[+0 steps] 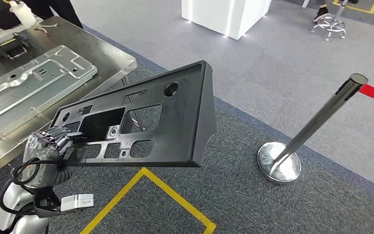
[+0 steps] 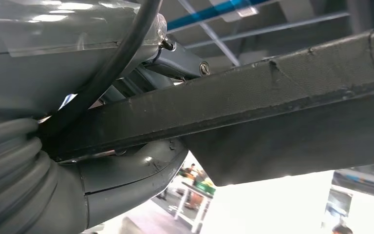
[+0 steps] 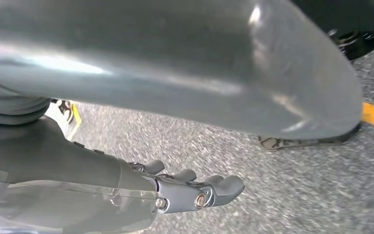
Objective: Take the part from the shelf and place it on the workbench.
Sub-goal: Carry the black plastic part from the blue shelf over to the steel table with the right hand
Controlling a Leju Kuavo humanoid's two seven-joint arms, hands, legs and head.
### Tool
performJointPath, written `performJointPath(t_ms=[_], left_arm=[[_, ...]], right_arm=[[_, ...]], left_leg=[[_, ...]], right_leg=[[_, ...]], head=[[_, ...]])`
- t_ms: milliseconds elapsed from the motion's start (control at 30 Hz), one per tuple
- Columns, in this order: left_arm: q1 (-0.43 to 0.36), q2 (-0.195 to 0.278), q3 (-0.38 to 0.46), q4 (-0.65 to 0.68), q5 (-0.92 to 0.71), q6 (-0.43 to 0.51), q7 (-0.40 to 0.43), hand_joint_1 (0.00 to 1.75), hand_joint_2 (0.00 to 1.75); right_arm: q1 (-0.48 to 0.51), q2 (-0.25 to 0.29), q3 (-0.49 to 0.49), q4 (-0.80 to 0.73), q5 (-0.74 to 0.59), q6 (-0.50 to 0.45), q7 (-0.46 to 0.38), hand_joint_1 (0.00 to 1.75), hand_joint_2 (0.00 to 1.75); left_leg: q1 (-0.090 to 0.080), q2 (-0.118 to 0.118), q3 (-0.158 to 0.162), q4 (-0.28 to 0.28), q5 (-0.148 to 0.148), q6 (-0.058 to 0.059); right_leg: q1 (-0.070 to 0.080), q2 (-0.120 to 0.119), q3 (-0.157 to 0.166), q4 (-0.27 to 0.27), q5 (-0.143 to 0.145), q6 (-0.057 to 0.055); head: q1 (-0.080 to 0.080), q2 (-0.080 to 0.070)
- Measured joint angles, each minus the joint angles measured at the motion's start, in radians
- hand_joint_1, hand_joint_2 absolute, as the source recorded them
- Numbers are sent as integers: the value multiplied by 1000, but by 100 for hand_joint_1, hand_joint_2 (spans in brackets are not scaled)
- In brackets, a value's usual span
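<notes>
The carry step is in hand: the part (image 1: 141, 124), a black plastic panel with cut-outs and a raised rim, is off the shelf and held in the air at the centre-left of the head view, above grey carpet and a yellow floor line (image 1: 170, 192). The left hand (image 1: 53, 141) grips it at its lower-left end, fingers hooked through one of the cut-outs; in the left wrist view the thumb (image 2: 141, 170) lies under the panel edge and a finger (image 2: 180, 61) over it, so the edge is clamped between them. The panel sits tilted, its far end higher and toward the upper right. The right hand (image 3: 185, 190) hangs over the carpet, fingers partly curled and apart, holding nothing. The workbench (image 1: 107, 53), a steel top, fills the upper left of the head view and already carries a silver sheet-metal plate (image 1: 34, 83); the part is near the bench edge but not over it. Judged from this, the placing step is not yet done. The next move calls for bringing the part leftward over the bench, levelling it, and lowering it onto bare steel beside the plate before the fingers release. A one-ended grip on a long panel may let the far end sag or swing.
</notes>
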Motion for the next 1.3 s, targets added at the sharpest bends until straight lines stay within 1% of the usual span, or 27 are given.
performJointPath(t_ms=[33,67,133,200,267,333,367,400,433,500,567,633,667,700,767,833,867,900,933,967,1033,1067,1133,1167,1200,1267,1300], left_arm=[[0,0,0,0,0,0,0,175,175],[0,-1,0,0,0,1,0,175,175],[2,-1,1,-1,0,2,0,175,175],[0,-2,1,-2,0,5,0,175,175],[-2,-4,1,-3,0,10,0,175,175],[0,-9,1,-3,-1,12,-1,175,175],[2,-10,1,-3,-2,14,-2,175,175],[3,-12,1,-3,-2,15,-2,175,175],[3,-14,1,-3,-3,16,-3,175,175],[2,-16,1,-3,-3,18,-4,175,175],[2,-18,1,-3,-3,20,-5,175,175],[3,-19,1,-3,-4,22,-6,175,175],[4,-19,1,-3,-4,24,-6,175,175],[5,-19,2,-3,-4,28,-6,175,175],[6,-21,3,-3,-1,37,-4,175,175],[11,-21,8,-3,7,46,-3,175,175],[15,-21,11,-3,12,50,-4,175,175],[18,-21,14,-3,15,53,-5,175,175],[20,-21,18,-3,18,55,-7,175,175],[20,-21,20,-3,18,56,-9,175,175],[20,-21,24,-4,19,60,-11,175,175],[22,-21,26,-4,19,62,-11,175,175],[26,-21,33,-4,20,66,-12,175,175],[28,-21,37,-5,21,67,-12,175,175],[29,-21,40,-5,22,68,-11,175,175],[30,-21,45,-5,26,69,-7,175,175],[31,-21,47,-5,26,70,-5,175,175]], right_arm=[[-1,0,0,0,0,0,0,0,0],[-2,0,0,0,0,0,0,0,0],[-8,1,0,-1,0,0,0,0,0],[-8,1,1,-1,1,-1,2,0,0],[-5,1,1,0,1,-3,4,0,0],[-3,1,1,0,1,-5,6,0,0],[-3,1,2,0,1,-5,7,0,0],[-2,1,2,0,1,-5,7,0,0],[-2,1,2,0,2,-5,7,0,0],[1,0,2,0,2,-5,6,0,0],[0,-1,2,1,2,-5,4,0,0],[-4,0,2,0,2,-5,4,0,0],[-6,1,2,0,2,-5,3,0,0],[-5,2,2,0,2,-5,2,0,0],[-2,2,2,0,1,-5,0,0,0],[1,2,2,0,1,-5,-1,0,0],[1,2,2,0,1,-5,-1,0,0],[1,2,2,0,1,-5,-1,0,0],[1,2,2,0,1,-5,-1,0,0],[1,2,2,0,1,-5,-1,0,0],[0,2,2,0,1,-5,-1,0,0],[-1,2,2,0,1,-6,-1,0,0],[-8,2,2,-1,1,-6,-1,0,0],[-11,2,2,-1,1,-5,-1,0,0],[-12,2,3,-1,1,-5,0,0,0],[-10,2,3,-1,0,-5,0,0,0],[-9,2,3,-1,0,-5,0,0,0]], left_leg=[[-5,14,13,-28,5,7],[-9,14,13,-32,3,14],[-7,-13,18,-43,8,24],[0,-39,28,-57,16,36],[2,-64,31,-62,21,43],[1,-92,30,-61,21,45],[1,-108,30,-60,20,45],[1,-125,31,-57,19,43],[2,-140,31,-54,17,41],[3,-168,27,-44,11,33],[5,-191,18,-38,9,22],[9,-209,12,-39,10,9],[8,-198,9,-32,4,4],[7,-173,-3,-8,-11,-1],[7,-105,-53,100,-68,-8],[12,-76,-114,222,-115,-15],[14,-72,-125,241,-113,-18],[16,-66,-115,222,-92,-20],[18,-56,-86,165,-58,-21],[18,-32,-47,90,-26,-20],[12,4,8,-15,7,-10],[8,9,15,-31,7,-3],[6,-16,14,-33,8,11],[7,-28,15,-36,10,18],[9,-40,17,-39,12,24],[11,-62,17,-42,15,35],[9,-74,16,-42,15,38]], right_leg=[[2,-10,4,0,-3,5],[2,-20,8,-2,-5,10],[0,-32,18,-4,-11,23],[-4,11,8,30,-38,33],[-8,73,-49,143,-96,39],[-10,90,-116,257,-130,42],[-11,91,-131,269,-117,43],[-13,94,-126,243,-86,43],[-14,103,-104,183,-42,42],[-18,152,-57,58,17,38],[-17,179,-39,9,27,34],[-16,155,-34,1,29,24],[-18,142,-29,-4,30,17],[-20,127,-25,-10,31,10],[-18,98,-18,-16,29,0],[-15,69,-16,-16,25,-2],[-15,55,-14,-15,23,-1],[-15,41,-11,-15,20,1],[-16,27,-7,-14,16,4],[-15,14,-1,-14,12,8],[-10,-8,7,-11,3,20],[-7,-18,10,-10,-1,26],[-7,-35,17,-11,-6,37],[-9,-25,19,-7,-12,43],[-12,-1,14,10,-26,48],[-17,63,-33,111,-84,53],[-17,81,-72,183,-117,53]], head=[[0,0],[0,0],[0,0],[0,0],[0,0],[0,0],[0,0],[0,0],[0,0],[0,0],[0,0],[0,0],[0,0],[0,0],[0,0],[0,0],[0,0],[0,0],[0,0],[0,0],[0,0],[0,0],[0,0],[0,0],[0,0],[0,0],[0,0]])
